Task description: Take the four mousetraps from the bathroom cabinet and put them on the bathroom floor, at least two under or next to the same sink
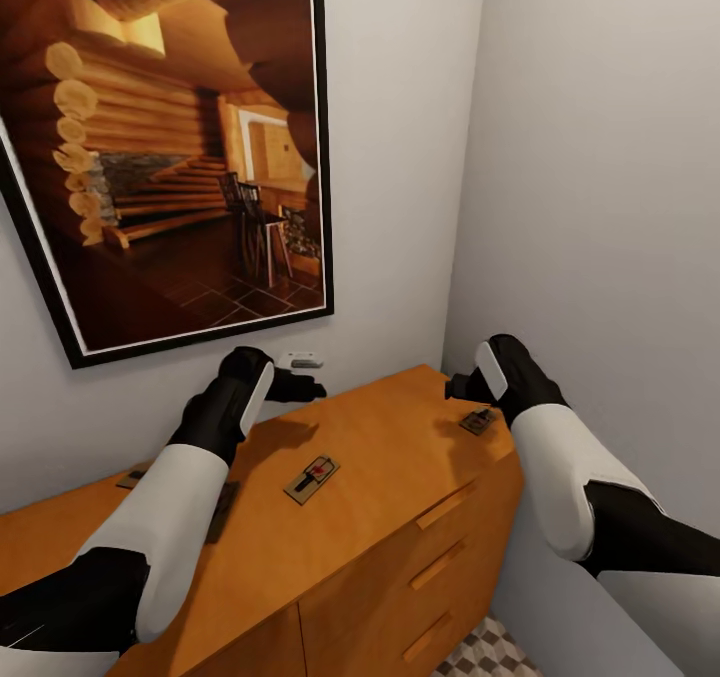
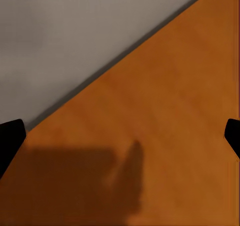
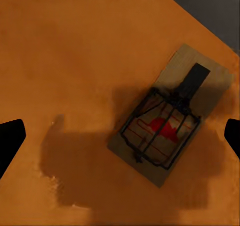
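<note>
Mousetraps, small flat tan-brown wooden rectangles with black wire and a red spot, lie on the smooth top of the orange-brown wooden cabinet [image 1: 400, 517], which serves as the counter. One mousetrap [image 3: 170, 118] sits on the wood directly ahead of the right tool [image 3: 120, 136], between its two black fingertips [image 3: 10, 141] but not touched by them; those tips stand wide apart at the edges of the right wrist view. In the head view that same trap [image 1: 478, 421] lies just beside the right tool [image 1: 462, 387], near the counter's far corner by the grey side wall [image 1: 600, 207].

The left tool [image 2: 120, 136] hangs over bare orange wood with its black tips likewise well apart, its shadow falling on the counter and the pale back wall [image 2: 75, 30] just past the edge. In the head view the left tool [image 1: 300, 387] points right, along that wall. Nearer than it, in the middle of the top, lies a second mousetrap [image 1: 312, 479]. Two darker flat pieces sit beside and partly under the left arm [image 1: 170, 517]: one [image 1: 222, 510] at its inner side, another [image 1: 132, 477] at its outer side.

Drawers with wooden bar handles [image 1: 445, 505] show on the cabinet front, and a patch of cube-patterned tiled floor [image 1: 490, 652] below. Beyond the left tool, on the wall, is a large black-framed picture of a log-cabin interior [image 1: 180, 147].
</note>
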`<state>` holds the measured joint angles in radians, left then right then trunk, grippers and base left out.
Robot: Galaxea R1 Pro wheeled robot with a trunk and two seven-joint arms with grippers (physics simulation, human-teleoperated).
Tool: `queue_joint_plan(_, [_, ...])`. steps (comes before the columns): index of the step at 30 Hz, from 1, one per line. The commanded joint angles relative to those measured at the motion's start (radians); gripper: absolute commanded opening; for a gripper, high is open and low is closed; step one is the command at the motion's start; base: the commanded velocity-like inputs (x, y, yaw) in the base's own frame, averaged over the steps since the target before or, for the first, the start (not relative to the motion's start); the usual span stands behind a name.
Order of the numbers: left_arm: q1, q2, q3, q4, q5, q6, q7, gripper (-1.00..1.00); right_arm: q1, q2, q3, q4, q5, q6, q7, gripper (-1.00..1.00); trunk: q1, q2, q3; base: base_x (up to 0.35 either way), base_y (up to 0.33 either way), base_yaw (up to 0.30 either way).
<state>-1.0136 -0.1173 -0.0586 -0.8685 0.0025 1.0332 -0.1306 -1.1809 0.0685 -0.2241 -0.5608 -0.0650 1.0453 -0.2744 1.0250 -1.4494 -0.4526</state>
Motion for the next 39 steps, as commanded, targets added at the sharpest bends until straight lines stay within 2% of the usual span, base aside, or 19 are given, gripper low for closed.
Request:
queue_joint_plan(1, [-0.001, 0.0, 0.0, -0.007, 0.0, 0.005, -0.002, 1.0, 0.004, -0.005, -0.011, 0.005, -0.001, 0.002, -0.008, 1.0, 0.0, -0.001, -0.001, 0.0, 0.0, 0.0])
queue_joint_plan(5, [0.0, 0.001, 0.0, -0.029, 0.002, 0.006, -0.002, 1.0, 0.018, -0.019, -0.033, 0.027, 0.026, 0.002, -0.009, 1.0, 0.0, -0.001, -0.001, 0.0, 0.0, 0.0])
queue_joint_plan(10, [0.0, 0.002, 0.0, -0.034, 0.004, 0.008, -0.001, 1.0, 0.033, -0.022, -0.058, 0.042, 0.049, 0.002, -0.01, 1.0, 0.0, -0.001, -0.001, 0.0, 0.0, 0.0])
queue_joint_plan(25, [0.0, 0.002, 0.0, -0.037, 0.005, 0.011, 0.0, 1.0, 0.041, -0.024, -0.069, 0.043, 0.054, 0.002, -0.01, 1.0, 0.0, -0.001, -0.001, 0.0, 0.0, 0.0])
queue_joint_plan(39, [0.0, 0.002, 0.0, -0.032, 0.006, 0.011, 0.0, 1.0, 0.042, -0.025, -0.115, 0.035, 0.038, 0.002, -0.009, 1.0, 0.0, -0.001, -0.001, 0.0, 0.0, 0.0])
